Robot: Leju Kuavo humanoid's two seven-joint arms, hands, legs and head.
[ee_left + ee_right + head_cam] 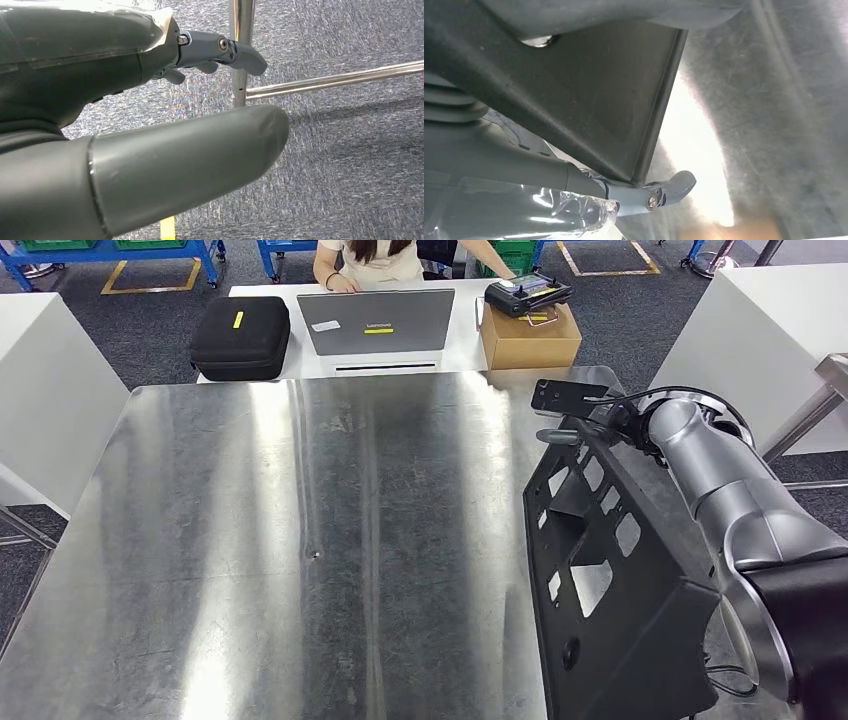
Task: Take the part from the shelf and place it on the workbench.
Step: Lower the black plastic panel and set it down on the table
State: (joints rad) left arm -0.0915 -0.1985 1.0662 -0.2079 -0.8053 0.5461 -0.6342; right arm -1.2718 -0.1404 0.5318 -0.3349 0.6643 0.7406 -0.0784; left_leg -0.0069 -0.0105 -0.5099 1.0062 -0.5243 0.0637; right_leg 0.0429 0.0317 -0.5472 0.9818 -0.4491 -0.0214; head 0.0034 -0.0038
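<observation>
Over the right side of the steel desk (300,540), the right hand (585,425) grasps the black part (610,580) at its far upper edge; the head view shows the perforated plate standing tilted, its lower end near the desk's front edge, though whether it touches the surface I cannot tell. From the right wrist view, the part's flat dark face (589,100) lies against the hand, a grey fingertip (674,185) hooking its edge above the shiny desk. Down at the left wrist, the left hand (150,150) hangs released over grey carpet (350,175) beside chrome legs (240,50). Beyond the desk, a person (370,260) sits at a laptop (375,320).
</observation>
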